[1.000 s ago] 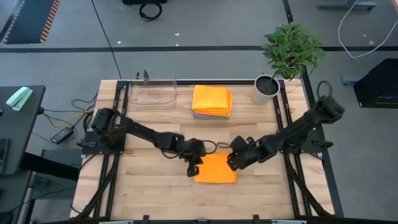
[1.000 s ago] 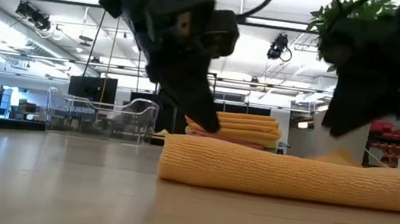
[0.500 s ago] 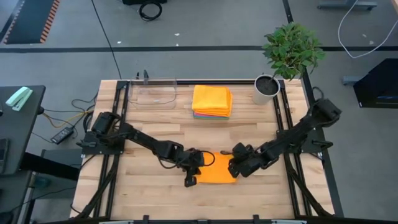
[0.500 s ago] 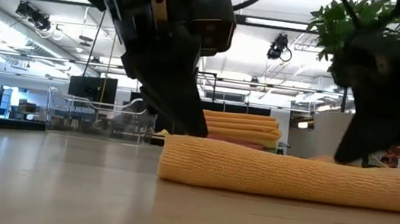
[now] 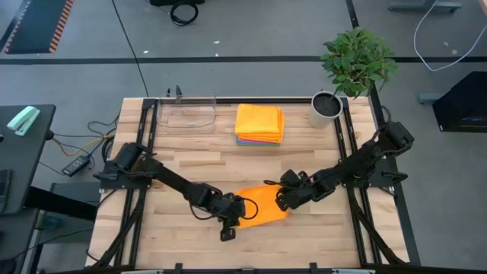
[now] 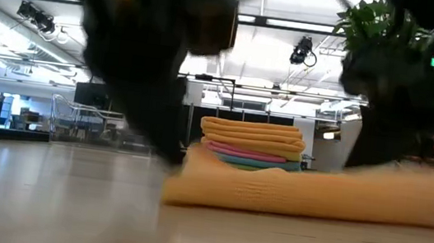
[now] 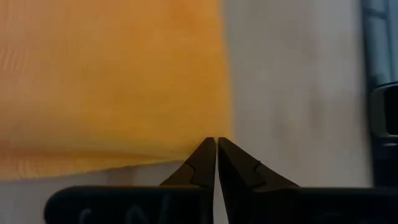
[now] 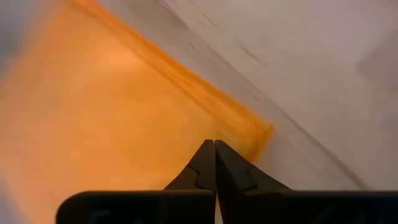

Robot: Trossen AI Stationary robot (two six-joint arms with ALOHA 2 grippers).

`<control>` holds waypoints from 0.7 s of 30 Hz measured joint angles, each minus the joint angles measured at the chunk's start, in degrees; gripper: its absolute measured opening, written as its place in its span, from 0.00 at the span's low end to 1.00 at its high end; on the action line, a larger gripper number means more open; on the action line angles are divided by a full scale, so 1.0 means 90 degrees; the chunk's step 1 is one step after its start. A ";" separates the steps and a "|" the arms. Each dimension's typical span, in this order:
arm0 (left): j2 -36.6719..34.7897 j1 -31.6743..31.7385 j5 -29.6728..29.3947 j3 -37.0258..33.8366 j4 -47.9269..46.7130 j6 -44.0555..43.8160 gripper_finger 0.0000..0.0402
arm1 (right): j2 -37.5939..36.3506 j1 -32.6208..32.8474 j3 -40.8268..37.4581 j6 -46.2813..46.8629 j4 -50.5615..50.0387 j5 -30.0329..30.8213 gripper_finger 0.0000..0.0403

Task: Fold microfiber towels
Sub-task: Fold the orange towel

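High view: the orange towel [image 5: 259,208] is lying skewed near the desk's [image 5: 183,243] front edge, where it was square a second ago. The left gripper [image 5: 230,226] and right gripper [image 5: 283,199] are pinching its opposite corners, clenched.

Low view: the towel is lying flat on the table.

Wrist views: both fingertip pairs are meeting at the cloth's edge.

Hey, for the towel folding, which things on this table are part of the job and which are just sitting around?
Part of the job:
- folded orange microfiber towel between the two arms
- stack of folded towels, orange on top, at the table's far edge
- left gripper and right gripper, both at the orange towel

Just lying about:
- clear plastic tray
- potted green plant in a white pot
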 joint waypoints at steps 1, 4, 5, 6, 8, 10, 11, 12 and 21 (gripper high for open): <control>-0.0103 -0.0001 -0.0042 -0.0002 0.0023 0.0018 0.06 | -0.0139 -0.0011 0.0014 -0.0211 0.0016 0.0001 0.01; -0.0486 0.0085 -0.0382 0.0003 0.0017 0.0167 0.04 | -0.0640 -0.0010 0.0023 -0.0669 -0.0002 -0.0014 0.01; -0.0577 0.0137 -0.0487 0.0005 0.0032 0.0286 0.03 | -0.0795 0.0004 0.0024 -0.0754 -0.0082 -0.0037 0.02; -0.0659 0.0180 -0.0589 0.0011 0.0056 0.0360 0.02 | -0.0946 0.0037 0.0024 -0.0838 -0.0141 -0.0084 0.03; -0.0785 0.0247 -0.0705 0.0008 0.0032 0.0536 0.02 | -0.1178 0.0149 0.0025 -0.1086 -0.0077 -0.0273 0.06; -0.0788 0.0251 -0.0693 0.0014 0.0183 0.0740 0.04 | -0.1255 0.0374 0.0027 -0.1375 -0.0013 -0.0458 0.11; -0.0784 0.0199 -0.0649 0.0012 0.0148 0.0909 0.06 | -0.1206 0.0514 0.0027 -0.1594 0.0126 -0.0545 0.13; -0.0749 0.0123 -0.0615 0.0008 0.0156 0.1120 0.08 | -0.1116 0.0678 0.0027 -0.1867 0.0303 -0.0569 0.16; -0.0366 -0.0459 -0.0912 0.0010 0.0394 0.2682 0.44 | -0.0149 0.1885 0.0201 -0.3856 0.1317 -0.0221 0.51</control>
